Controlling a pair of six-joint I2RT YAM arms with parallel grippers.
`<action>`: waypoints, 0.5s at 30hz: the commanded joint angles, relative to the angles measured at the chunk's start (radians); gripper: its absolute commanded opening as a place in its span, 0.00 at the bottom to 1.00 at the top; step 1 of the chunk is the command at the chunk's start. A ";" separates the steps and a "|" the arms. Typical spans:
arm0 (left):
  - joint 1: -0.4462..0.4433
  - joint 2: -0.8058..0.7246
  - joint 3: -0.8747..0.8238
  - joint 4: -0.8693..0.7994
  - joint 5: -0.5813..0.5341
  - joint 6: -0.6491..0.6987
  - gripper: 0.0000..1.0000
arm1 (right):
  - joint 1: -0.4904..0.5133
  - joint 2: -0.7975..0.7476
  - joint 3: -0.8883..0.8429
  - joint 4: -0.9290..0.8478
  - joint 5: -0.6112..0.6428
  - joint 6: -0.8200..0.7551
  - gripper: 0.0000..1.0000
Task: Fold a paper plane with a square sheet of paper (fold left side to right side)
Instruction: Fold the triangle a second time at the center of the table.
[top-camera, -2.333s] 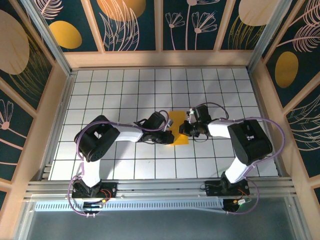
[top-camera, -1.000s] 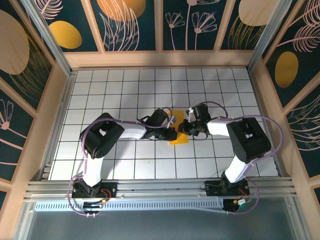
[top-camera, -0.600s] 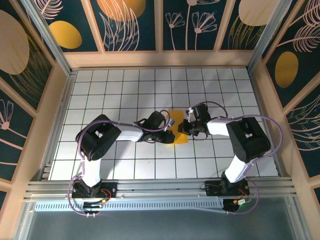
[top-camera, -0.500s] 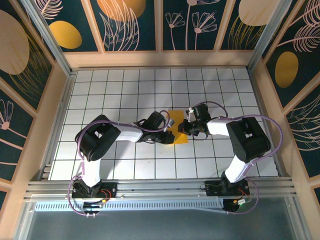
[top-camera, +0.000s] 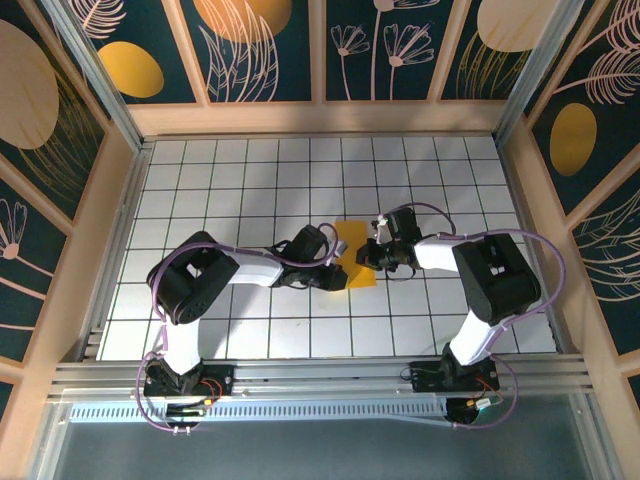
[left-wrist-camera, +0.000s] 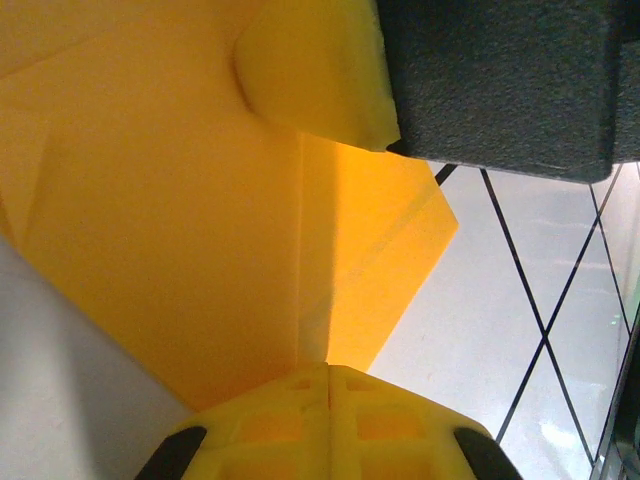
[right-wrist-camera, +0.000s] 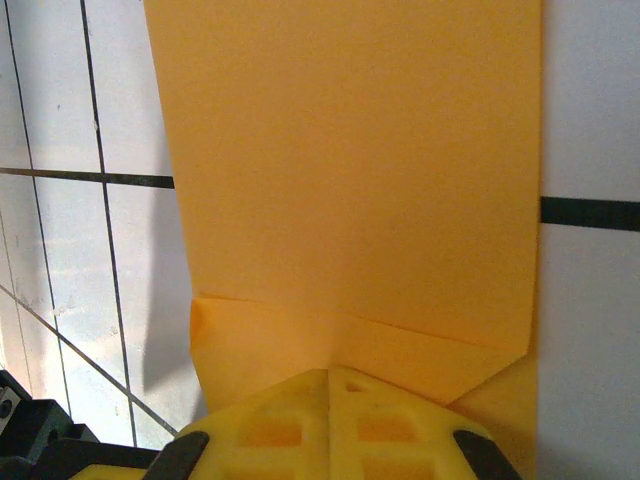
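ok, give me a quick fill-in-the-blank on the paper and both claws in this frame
The orange-yellow paper lies on a table of ___ grid tiles.
In the top view, the paper sits ___ the left claw and the right claw.
Both claws are ___.
Missing words: white; between; shut.
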 joint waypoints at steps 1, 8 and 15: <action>-0.018 -0.007 -0.049 -0.112 0.028 0.018 0.03 | -0.009 0.054 -0.024 -0.101 0.091 -0.027 0.00; -0.020 -0.030 -0.075 -0.117 0.023 0.022 0.03 | -0.010 0.056 -0.023 -0.102 0.091 -0.028 0.00; -0.022 -0.060 -0.104 -0.121 -0.004 0.014 0.03 | -0.010 0.052 -0.020 -0.106 0.087 -0.030 0.00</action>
